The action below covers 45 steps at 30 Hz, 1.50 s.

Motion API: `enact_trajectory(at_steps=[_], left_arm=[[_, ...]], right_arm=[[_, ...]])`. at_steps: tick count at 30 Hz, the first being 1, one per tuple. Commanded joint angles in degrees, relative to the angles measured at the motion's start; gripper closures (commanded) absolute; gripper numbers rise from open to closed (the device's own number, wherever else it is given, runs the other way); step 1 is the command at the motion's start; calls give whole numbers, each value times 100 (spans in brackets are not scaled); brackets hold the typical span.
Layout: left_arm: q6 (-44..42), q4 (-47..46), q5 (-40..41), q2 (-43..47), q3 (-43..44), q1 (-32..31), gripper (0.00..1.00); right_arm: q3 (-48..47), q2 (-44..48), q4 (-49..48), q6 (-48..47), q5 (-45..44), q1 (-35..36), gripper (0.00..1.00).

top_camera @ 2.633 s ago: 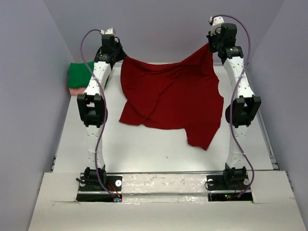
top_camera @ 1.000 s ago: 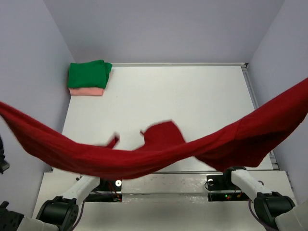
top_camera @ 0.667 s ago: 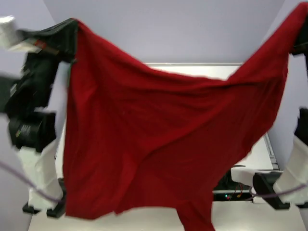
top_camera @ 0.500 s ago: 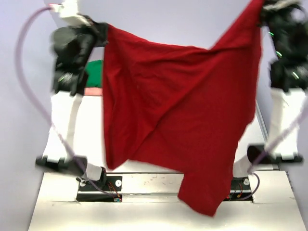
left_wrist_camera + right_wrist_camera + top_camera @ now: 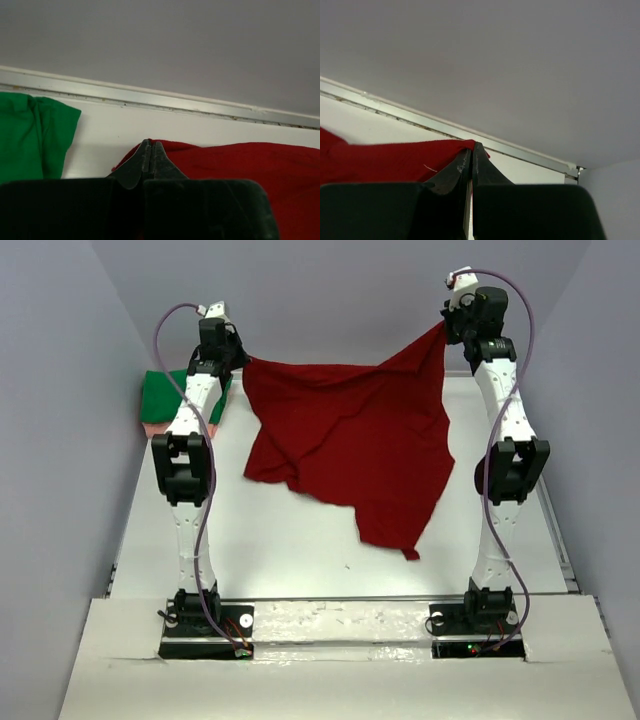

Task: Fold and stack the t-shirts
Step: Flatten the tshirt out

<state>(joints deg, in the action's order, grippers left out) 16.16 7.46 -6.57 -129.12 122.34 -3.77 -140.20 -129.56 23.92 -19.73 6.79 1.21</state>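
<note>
The white table (image 5: pixel 260 540) fills the middle of the overhead view. Above its far half hangs the dark red t-shirt (image 5: pixel 350 450), strung by two top corners between the raised arms. Its upper edge sags in a shallow curve, the right corner higher than the left. The cloth is plain and matte. Soft diagonal folds run down from each pinched corner, and its bottom is ragged and uneven: a rumpled lower left edge appears to rest on the table, and a longer flap tapers to a point toward the near right. In the far left corner lies the folded green t-shirt (image 5: pixel 165 395), partly hidden behind the left arm. It sits on top of the folded pink t-shirt (image 5: pixel 150 428), of which only a thin edge shows. The left gripper (image 5: pixel 235 358) has its fingers pressed together on the shirt's left corner, and the right gripper (image 5: pixel 445 328) pinches the right corner the same way, red cloth emerging at both tips in the wrist views.
</note>
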Motion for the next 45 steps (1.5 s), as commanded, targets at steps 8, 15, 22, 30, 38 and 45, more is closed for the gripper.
enact_trajectory(at_steps=[8, 15, 22, 30, 38, 45], left_arm=[[-8, -465, -591, -922, 1749, 157, 100], [18, -447, -521, -1098, 1635, 157, 84], [18, -307, -372, -1124, 1486, 157, 3], [-105, 43, 305, -167, 1090, 149, 1], [1036, 1125, 981, 1537, -436, 105, 18], [1240, 1189, -199, 2435, -2868, 183, 38]], right_arm=[[-1123, -798, -1346, 3, -214, -428, 100], [-931, -984, -1355, 65, -64, -490, 100], [-789, -1212, -1347, 4, -222, -543, 65], [-851, -933, -1022, 214, -590, -605, 0], [1320, 1790, -397, 1741, -742, 134, 20], [4736, 4331, -512, 2263, -353, 1187, 57]])
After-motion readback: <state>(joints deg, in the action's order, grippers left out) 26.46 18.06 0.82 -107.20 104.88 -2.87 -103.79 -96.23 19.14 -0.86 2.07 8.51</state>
